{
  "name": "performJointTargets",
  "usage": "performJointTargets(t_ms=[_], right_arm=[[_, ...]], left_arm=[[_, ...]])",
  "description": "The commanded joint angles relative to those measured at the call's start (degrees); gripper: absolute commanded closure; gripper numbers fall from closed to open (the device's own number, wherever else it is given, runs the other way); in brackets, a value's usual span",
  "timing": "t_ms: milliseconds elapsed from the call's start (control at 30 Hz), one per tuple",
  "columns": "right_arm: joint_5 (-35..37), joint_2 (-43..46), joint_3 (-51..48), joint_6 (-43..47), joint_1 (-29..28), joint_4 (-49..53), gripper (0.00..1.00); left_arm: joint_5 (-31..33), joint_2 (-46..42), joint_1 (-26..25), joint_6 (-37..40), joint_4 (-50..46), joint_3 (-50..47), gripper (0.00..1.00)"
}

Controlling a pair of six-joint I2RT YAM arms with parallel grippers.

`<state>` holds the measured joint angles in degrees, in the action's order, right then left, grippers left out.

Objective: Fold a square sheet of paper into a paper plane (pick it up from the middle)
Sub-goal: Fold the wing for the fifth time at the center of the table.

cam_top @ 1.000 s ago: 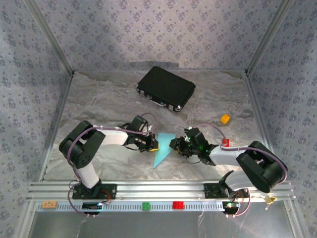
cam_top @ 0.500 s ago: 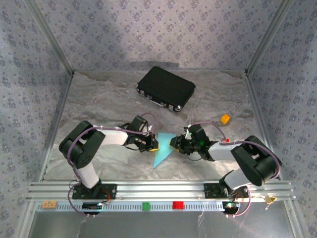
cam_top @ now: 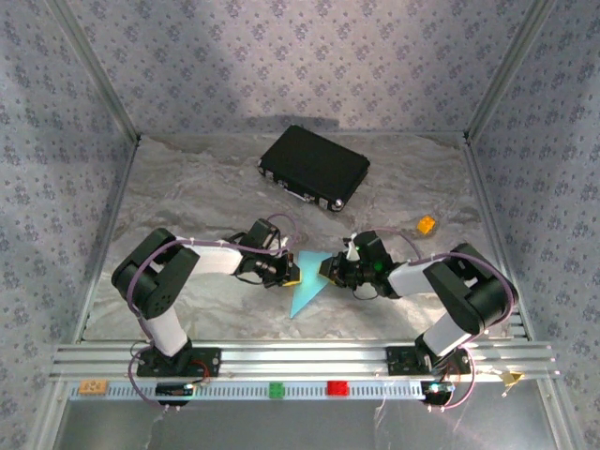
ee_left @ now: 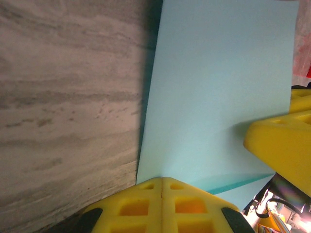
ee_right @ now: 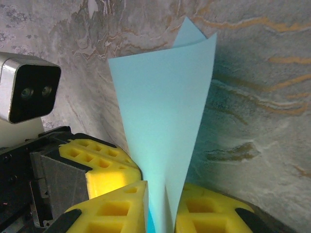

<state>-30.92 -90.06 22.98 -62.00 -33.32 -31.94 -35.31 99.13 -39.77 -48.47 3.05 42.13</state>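
Note:
The light blue square sheet of paper (cam_top: 307, 286) is folded over and tapers to a point toward the near edge. It hangs between my two grippers at the table's middle. My left gripper (cam_top: 292, 273) holds its left edge. In the left wrist view the yellow fingers (ee_left: 162, 180) are pressed together where the sheet (ee_left: 218, 87) comes out, and a right fingertip (ee_left: 282, 145) shows beside it. My right gripper (cam_top: 325, 270) holds the right side. In the right wrist view its jaws (ee_right: 162, 204) stand close on both layers of the doubled sheet (ee_right: 165, 107).
A black hard case (cam_top: 314, 167) lies at the back centre. A small orange block (cam_top: 427, 224) sits at the right. The aluminium rail (cam_top: 300, 361) runs along the near edge, with a green block (cam_top: 277, 389) and a red block (cam_top: 337, 386) below it. Patterned walls close three sides.
The right arm's elbow has swung left and back, closer to the paper, and its jaws have narrowed onto the sheet. The left arm and the paper have stayed put.

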Motion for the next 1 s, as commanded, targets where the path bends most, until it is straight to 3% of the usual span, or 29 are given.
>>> performJointTargets(t_ms=[0,100,267,400,600,967], right_arm=[[-0.6,-0.2,0.5,1.4,0.7,0.6,0.81],[-0.5,0.4,0.1,1.7,1.2,1.1,0.81],[-1.4,0.4,0.5,1.2,1.1,0.7,0.95],[1.3,1.7,-0.6,-2.2,0.6,-0.5,0.97],[10.4,6.1,-1.6,-10.0,-1.9,1.2,0.98],[18.4,7.1,-2.2,-18.0,-6.3,-0.1,0.99]], left_arm=[[0.6,0.3,0.2,1.5,-1.4,0.5,0.97],[0.7,0.0,0.3,1.6,-1.6,0.6,0.97],[0.2,-0.7,0.3,1.7,0.1,0.2,0.95],[1.8,-5.9,0.2,1.0,3.4,-1.4,0.82],[9.9,-14.8,-2.2,8.5,-4.4,-0.9,0.65],[29.9,-18.8,-15.7,20.6,-15.3,0.5,0.58]])
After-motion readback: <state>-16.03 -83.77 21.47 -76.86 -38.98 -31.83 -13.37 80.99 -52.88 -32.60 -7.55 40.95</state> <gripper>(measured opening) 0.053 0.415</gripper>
